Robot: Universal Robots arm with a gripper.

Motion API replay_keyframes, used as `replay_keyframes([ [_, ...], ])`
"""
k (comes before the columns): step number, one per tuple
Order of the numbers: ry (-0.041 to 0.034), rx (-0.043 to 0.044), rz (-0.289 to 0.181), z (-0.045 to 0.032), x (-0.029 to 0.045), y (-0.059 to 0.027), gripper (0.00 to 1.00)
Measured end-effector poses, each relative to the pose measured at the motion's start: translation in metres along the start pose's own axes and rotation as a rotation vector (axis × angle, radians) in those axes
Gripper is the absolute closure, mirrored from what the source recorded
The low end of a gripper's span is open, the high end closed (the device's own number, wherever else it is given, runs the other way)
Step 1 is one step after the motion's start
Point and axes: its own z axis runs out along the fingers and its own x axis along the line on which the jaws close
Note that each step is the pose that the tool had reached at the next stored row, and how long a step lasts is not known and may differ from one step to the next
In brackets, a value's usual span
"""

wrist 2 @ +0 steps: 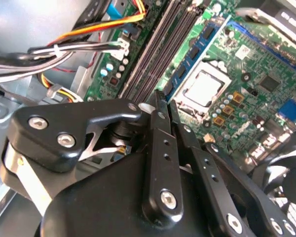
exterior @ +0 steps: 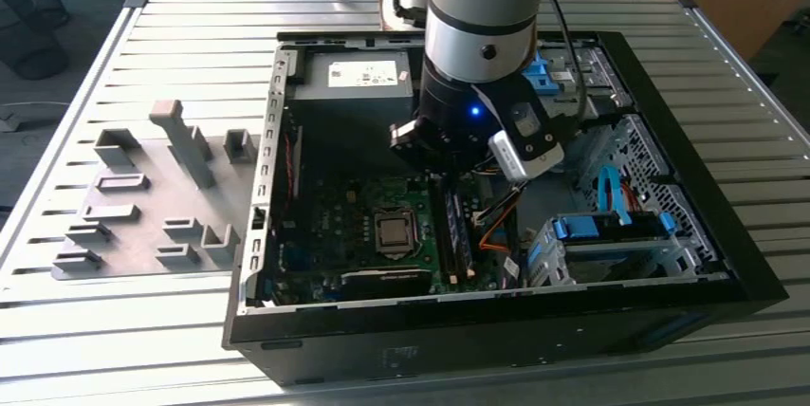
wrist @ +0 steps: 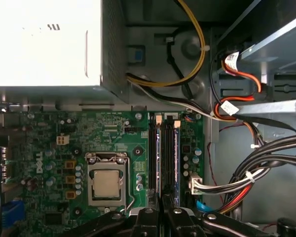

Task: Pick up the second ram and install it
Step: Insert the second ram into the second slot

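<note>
Slatted metal desk (exterior: 152, 36) carries open computer case (exterior: 708, 264). Gripper (wrist 2: 160, 106) hovers over memory slots (wrist: 155, 153), fingers (wrist 2: 158, 123) pressed together, holding nothing. Second ram (wrist: 176, 158) stands in slot beside processor (wrist: 106, 184); seating apparently done, locking unclear.

In the exterior view, the arm (exterior: 487, 8) is blocking your sight of the motherboard's (exterior: 360, 221) upper part. In both wrist views, the end effector (wrist 2: 160, 106) is being cropped by the picture edge; you cannot tell whether its tips are pinching anything.
</note>
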Motion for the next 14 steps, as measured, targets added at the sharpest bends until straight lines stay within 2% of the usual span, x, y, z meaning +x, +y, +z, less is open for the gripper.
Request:
replay_keyframes([
  [8,0.0001,0.0003,0.005,0.0144,-0.0007,-0.0004,0.86],
  [9,0.0001,0.0005,0.007,0.0193,-0.0007,-0.001,0.86],
  [14,0.0002,0.0005,0.007,0.02,-0.0007,-0.001,0.86],
])
